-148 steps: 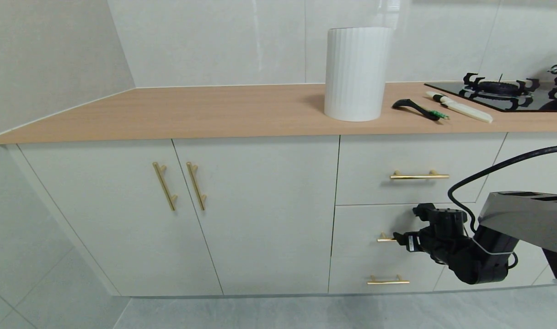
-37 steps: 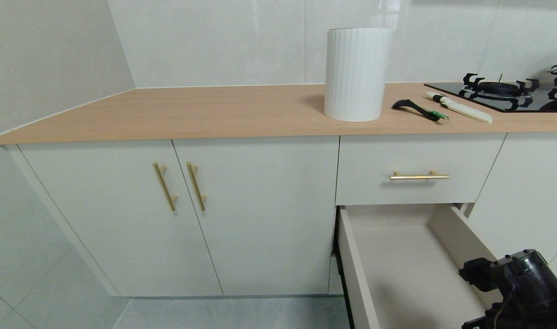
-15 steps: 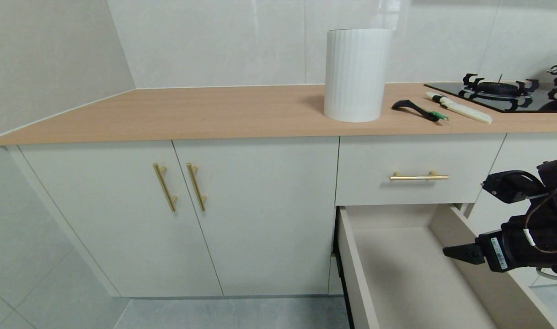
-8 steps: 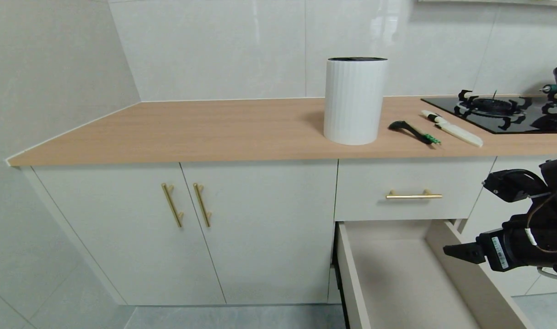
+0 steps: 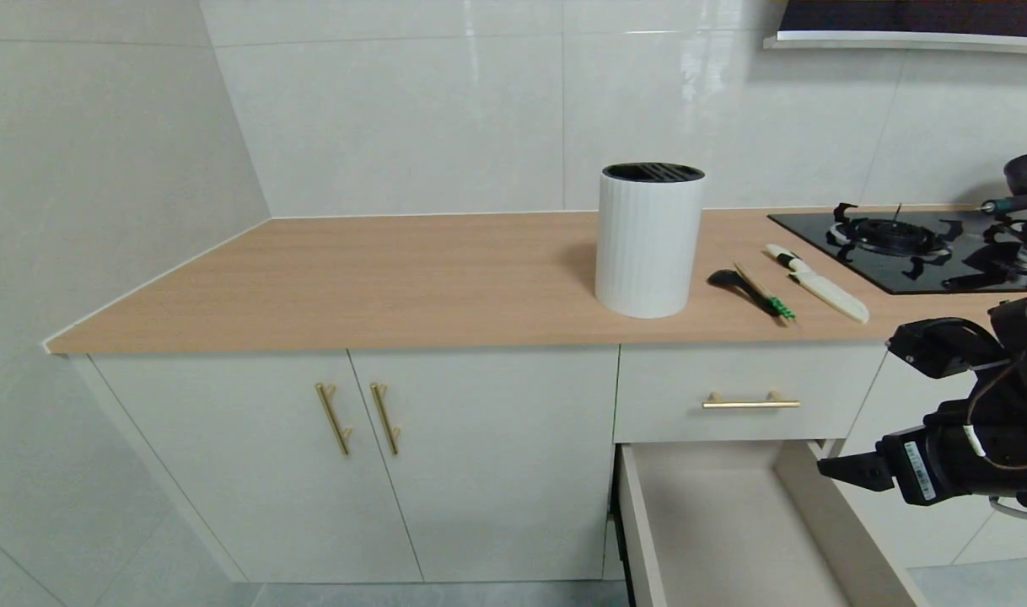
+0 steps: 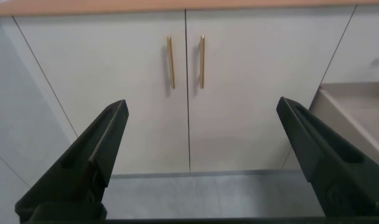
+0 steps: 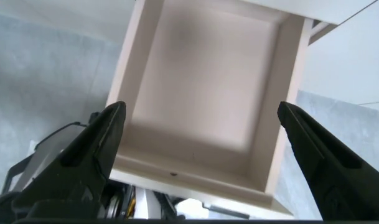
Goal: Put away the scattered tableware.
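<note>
Tableware: black spoon [image 5: 727, 279] and white knife [image 5: 819, 285] on the desk [image 5: 395, 278]; both claws gape.
Head view: the two lie side by side between the white knife holder [image 5: 648, 244] and the hob [image 5: 893, 244]; the right claw [image 5: 857, 406] hangs spread at the open drawer's [image 5: 633, 523] right side. Left wrist view: the left claw [image 6: 201, 162], fingers [image 6: 102, 155] wide apart, faces the cupboard doors [image 6: 251, 93]. Right wrist view: fingers [image 7: 96, 155] apart above the drawer.

Wood counter [image 5: 395, 287] w/ white holder [image 5: 648, 244], black spoon [image 5: 743, 289], white knife [image 5: 819, 285], hob [image 5: 901, 257]
</note>
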Controlling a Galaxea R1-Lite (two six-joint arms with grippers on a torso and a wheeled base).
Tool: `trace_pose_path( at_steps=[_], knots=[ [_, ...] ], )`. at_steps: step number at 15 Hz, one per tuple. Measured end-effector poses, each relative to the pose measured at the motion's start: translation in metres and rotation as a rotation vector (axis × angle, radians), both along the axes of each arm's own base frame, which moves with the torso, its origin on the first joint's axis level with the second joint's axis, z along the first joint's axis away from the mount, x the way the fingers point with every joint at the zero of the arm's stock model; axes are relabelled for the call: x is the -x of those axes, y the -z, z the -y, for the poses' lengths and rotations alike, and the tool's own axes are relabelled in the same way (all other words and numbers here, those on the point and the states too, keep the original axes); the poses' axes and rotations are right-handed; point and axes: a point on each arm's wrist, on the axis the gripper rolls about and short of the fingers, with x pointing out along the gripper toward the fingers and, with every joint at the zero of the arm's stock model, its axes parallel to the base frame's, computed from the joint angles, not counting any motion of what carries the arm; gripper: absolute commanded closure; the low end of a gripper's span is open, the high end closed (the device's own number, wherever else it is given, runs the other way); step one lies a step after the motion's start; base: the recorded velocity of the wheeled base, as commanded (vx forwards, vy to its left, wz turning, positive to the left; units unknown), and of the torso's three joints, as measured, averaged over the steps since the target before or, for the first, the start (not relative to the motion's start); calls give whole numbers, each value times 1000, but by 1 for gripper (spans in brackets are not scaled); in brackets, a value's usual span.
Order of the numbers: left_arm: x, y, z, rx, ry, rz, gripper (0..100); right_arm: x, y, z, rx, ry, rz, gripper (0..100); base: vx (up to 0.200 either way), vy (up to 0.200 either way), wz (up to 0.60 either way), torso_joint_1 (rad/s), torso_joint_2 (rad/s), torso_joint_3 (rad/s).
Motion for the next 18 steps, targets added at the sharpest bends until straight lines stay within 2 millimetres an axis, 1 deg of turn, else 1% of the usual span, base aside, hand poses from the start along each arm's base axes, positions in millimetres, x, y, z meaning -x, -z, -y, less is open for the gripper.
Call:
trace_pose_path(
  at_steps=[2,5,7,8,10,11,13,15,16,18],
  knots=[
    [0,0,0,0,-1,0,0,0,1,0,0,-1,-2,0,0,0,0,178,-459,-290],
    [0,0,0,0,0,0,0,-5,-2,0,-10,6,40,0,0,0,0,59,-150,-95],
    [0,0,0,0,0,0,0,-14,-10,3,-18,18,100,0,0,0,0,0,0,0],
    [0,0,0,0,-1,0,0,-24,-20,3,-23,26,146,0,0,0,0,0,0,0],
    [0,0,0,0,0,0,0,-51,-45,4,-30,46,229,0,0,0,0,0,0,0],
    [0,0,0,0,0,0,0,-63,-50,4,-28,53,236,0,0,0,0,0,0,0],
    [0,0,0,0,0,0,0,-95,-58,2,-24,65,240,0,0,0,0,0,0,0],
    [0,0,0,0,0,0,0,-122,-54,0,0,94,210,0,0,0,0,0,0,0],
    [0,0,0,0,0,0,0,-136,-47,0,20,115,181,0,0,0,0,0,0,0],
    [0,0,0,0,0,0,0,-158,-31,2,48,151,137,0,0,0,0,0,0,0]
  ],
)
